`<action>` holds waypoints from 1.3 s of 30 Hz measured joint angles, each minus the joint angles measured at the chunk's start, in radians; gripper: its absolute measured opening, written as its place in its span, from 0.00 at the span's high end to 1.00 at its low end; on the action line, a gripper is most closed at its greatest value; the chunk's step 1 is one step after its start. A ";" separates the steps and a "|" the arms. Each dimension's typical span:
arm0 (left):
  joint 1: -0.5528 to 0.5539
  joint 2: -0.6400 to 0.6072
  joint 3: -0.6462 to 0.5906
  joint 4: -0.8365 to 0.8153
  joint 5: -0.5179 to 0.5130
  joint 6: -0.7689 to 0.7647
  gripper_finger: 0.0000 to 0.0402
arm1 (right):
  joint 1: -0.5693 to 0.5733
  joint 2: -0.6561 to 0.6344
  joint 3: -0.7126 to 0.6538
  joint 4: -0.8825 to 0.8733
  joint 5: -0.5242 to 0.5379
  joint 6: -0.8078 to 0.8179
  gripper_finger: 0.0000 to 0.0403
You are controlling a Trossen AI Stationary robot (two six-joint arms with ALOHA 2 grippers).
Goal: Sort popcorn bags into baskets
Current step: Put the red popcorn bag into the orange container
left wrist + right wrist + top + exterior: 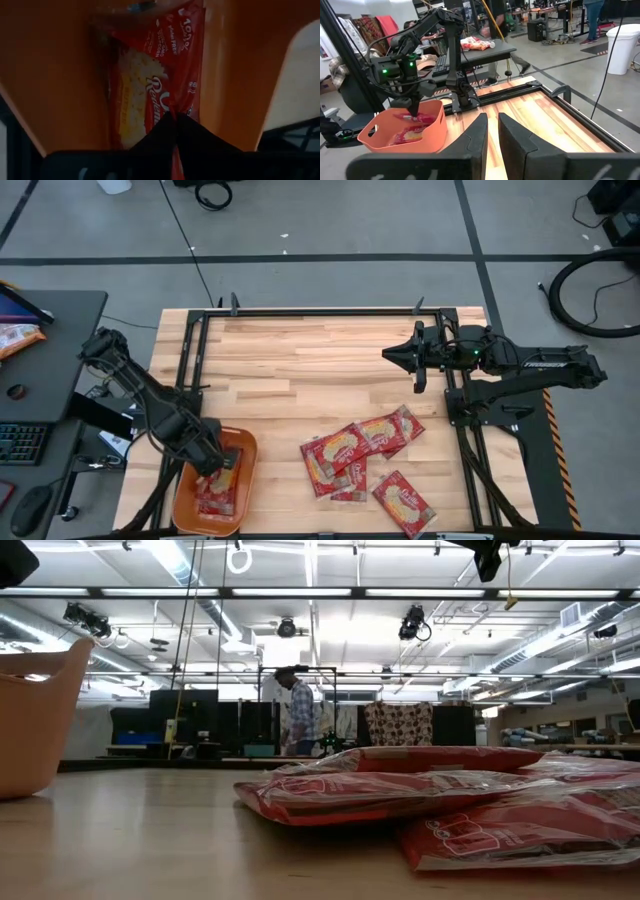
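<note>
The shallow orange plastic bin [247,470] sits at the table's near left corner. The left gripper [226,463] hangs inside it, fingers pinching a flat red popcorn packet [150,85]. Right of the bin, loose red packets [362,455] lie clustered. Beyond them, the right gripper [390,354] hovers, fingers slightly apart, empty.

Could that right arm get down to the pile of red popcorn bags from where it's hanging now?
Probably yes. The right gripper hangs over bare table, and the popcorn bags lie in the open beside its base with nothing on them. The left gripper is off in the basket.
</note>
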 joint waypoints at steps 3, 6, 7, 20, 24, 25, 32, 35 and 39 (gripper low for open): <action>0.009 0.000 0.000 0.008 0.046 0.025 0.84 | 0.000 0.000 0.000 0.000 0.000 0.000 0.88; 0.024 -0.003 0.000 0.070 0.051 0.086 0.75 | 0.000 0.000 0.000 0.000 0.000 0.000 0.88; 0.033 -0.003 0.000 0.114 0.042 0.125 0.73 | 0.000 0.000 0.000 0.000 0.001 0.000 0.88; 0.214 0.082 0.000 0.618 -0.187 0.746 0.72 | 0.000 0.000 0.000 -0.002 0.002 0.020 0.88; 0.289 0.152 0.000 0.724 -0.153 0.866 0.73 | 0.000 0.000 0.000 -0.055 -0.038 0.084 0.88; 0.308 0.173 0.000 0.751 -0.147 0.893 0.73 | 0.000 0.000 0.000 -0.081 -0.050 0.096 0.88; 0.400 0.352 0.128 0.764 -0.134 1.118 0.73 | 0.033 0.003 0.000 -0.244 -0.123 0.143 0.88; 0.430 0.427 0.195 0.762 -0.133 1.213 0.71 | 0.051 0.007 0.000 -0.308 -0.130 0.143 0.88; 0.463 0.519 0.275 0.739 -0.139 1.286 0.65 | 0.056 0.009 0.000 -0.351 -0.086 0.165 0.88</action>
